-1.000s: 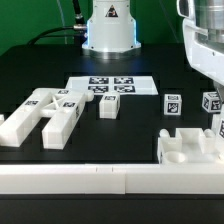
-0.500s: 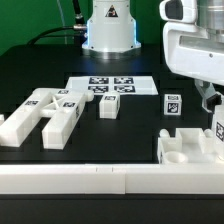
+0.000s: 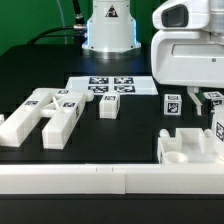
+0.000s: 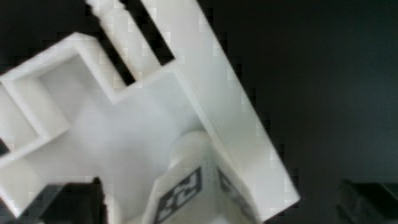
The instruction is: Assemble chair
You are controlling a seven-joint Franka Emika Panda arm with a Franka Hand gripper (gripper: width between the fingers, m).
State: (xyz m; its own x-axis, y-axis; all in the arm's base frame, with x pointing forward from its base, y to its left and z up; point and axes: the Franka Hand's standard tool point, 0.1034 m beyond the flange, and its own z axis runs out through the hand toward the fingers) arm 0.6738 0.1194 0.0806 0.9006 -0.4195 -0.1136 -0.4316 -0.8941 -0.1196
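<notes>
The chair lies in loose white parts. The slotted seat block [image 3: 188,148] sits at the exterior view's right, near the front rail. A tagged upright piece [image 3: 218,126] stands at its right end. In the wrist view the seat block [image 4: 107,110] fills the picture's left half, and the tagged piece [image 4: 189,195] stands between the dark fingers [image 4: 61,203] without touching them. My gripper [image 3: 204,94] hangs open just above the seat block. Two small tagged cubes [image 3: 173,103] [image 3: 213,98] stand behind it. Long bars [image 3: 40,112] and a short block [image 3: 108,106] lie at the exterior view's left.
The marker board [image 3: 112,86] lies flat at the middle back, in front of the robot base [image 3: 108,30]. A long white rail [image 3: 100,181] runs along the front edge of the black table.
The gripper has opened wide and let go of the upright piece on the seat block. It has shifted toward the exterior view's left.
</notes>
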